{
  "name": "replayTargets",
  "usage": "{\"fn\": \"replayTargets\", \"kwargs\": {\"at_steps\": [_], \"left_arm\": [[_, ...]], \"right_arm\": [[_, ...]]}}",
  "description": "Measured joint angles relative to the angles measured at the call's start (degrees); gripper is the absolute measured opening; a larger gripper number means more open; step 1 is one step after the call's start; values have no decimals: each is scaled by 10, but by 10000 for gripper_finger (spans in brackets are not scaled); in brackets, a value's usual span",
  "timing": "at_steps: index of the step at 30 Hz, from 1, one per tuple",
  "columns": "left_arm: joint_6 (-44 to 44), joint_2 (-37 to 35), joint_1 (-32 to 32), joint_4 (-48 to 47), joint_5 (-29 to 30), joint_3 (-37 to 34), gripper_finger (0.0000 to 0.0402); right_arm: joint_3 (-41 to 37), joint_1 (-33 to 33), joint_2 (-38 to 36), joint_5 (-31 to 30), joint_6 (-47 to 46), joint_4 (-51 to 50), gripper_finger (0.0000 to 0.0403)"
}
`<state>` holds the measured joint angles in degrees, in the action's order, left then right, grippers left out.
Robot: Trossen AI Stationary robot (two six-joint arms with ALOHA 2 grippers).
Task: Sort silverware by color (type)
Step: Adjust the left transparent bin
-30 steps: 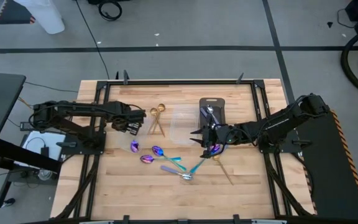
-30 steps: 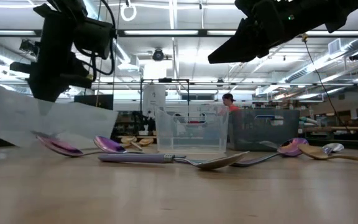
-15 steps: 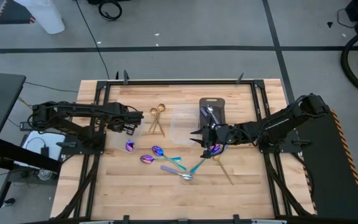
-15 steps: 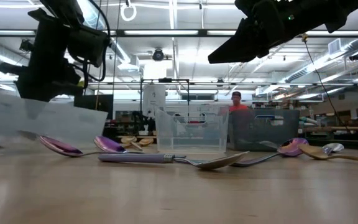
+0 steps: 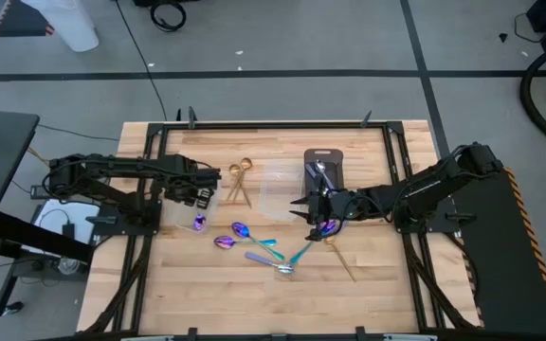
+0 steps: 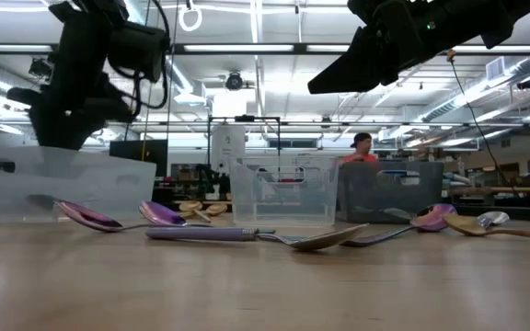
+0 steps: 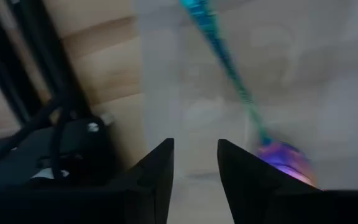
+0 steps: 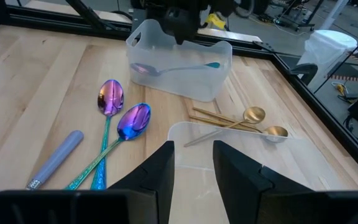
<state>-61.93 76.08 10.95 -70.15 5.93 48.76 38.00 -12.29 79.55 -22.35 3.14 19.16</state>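
Note:
My left gripper (image 5: 197,196) stands open, pointing down over the far wall of a clear container (image 5: 186,213) at the table's left. The container rests flat on its base (image 6: 63,216). Inside it lies a purple spoon with a teal handle (image 7: 278,155). Two more purple spoons (image 8: 110,96) (image 8: 134,121) and a silver utensil with a lavender handle lie on the wood near the middle. Gold spoons (image 8: 253,115) lie farther back. My right gripper (image 5: 303,206) hovers open over the table's middle with nothing between its fingers. My left gripper's open fingers (image 7: 160,177) stand right at the clear container's rim (image 6: 72,150), coming from above. Whether a finger touches the rim, I cannot tell.
A second clear container (image 5: 278,189) stands at the centre, and a dark tray (image 5: 335,156) with silver pieces sits just right of it. A gold utensil (image 5: 341,258) lies near the right gripper. Black frame rails (image 5: 140,237) run along the table's sides. A person (image 6: 364,147) moves in the room behind.
My left gripper has opened and let go of the clear container. The container hung tilted from the gripper a second ago. Now it stands level on the table at the left, with the purple spoon inside.

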Motion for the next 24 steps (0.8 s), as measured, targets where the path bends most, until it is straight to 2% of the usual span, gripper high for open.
{"fn": "replayTargets", "kwargs": {"at_steps": [7, 9, 13, 15, 18, 24], "left_arm": [[118, 0, -53, 86, -15, 54, 132], [148, 0, -69, 131, 0, 55, 132], [170, 0, -79, 187, 71, 55, 132], [185, 0, -76, 216, 81, 55, 133], [207, 7, -70, 252, 68, 55, 133], [267, 51, -46, 220, 4, 55, 133]], "right_arm": [[0, 0, 0, 0, 0, 0, 121], [0, 0, 0, 0, 0, 0, 121], [0, 0, 0, 0, 0, 0, 121], [0, 0, 0, 0, 0, 0, 121], [0, 0, 0, 0, -2, 0, 121], [0, 0, 0, 0, -1, 0, 121]]}}
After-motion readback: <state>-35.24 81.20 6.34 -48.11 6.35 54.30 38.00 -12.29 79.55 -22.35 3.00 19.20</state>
